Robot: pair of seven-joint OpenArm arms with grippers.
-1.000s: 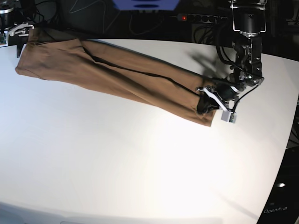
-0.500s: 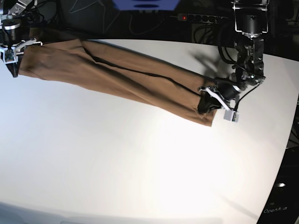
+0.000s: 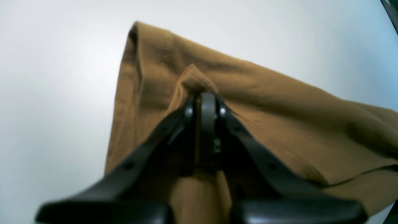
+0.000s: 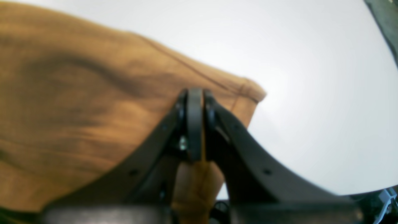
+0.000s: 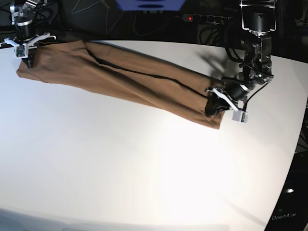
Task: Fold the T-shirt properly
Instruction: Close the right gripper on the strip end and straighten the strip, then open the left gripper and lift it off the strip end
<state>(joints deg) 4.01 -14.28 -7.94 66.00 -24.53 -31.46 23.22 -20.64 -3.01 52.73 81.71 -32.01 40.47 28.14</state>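
The tan T-shirt (image 5: 120, 77) lies folded into a long band stretched across the white table (image 5: 144, 163), from far left to the right side. My left gripper (image 5: 211, 107) is shut on the shirt's right end; the left wrist view shows its jaws (image 3: 205, 102) pinching a fold of the T-shirt (image 3: 279, 105). My right gripper (image 5: 28, 58) is shut on the shirt's left end; the right wrist view shows its closed jaws (image 4: 194, 99) gripping the T-shirt (image 4: 77, 93) near a hemmed corner.
The table's far edge runs just behind the shirt. Dark cables and a power strip (image 5: 207, 19) lie beyond it. The table's curved right edge (image 5: 296, 144) is near my left arm.
My right gripper has come down and closed at the shirt's left end. My left gripper has barely moved, holding its end.
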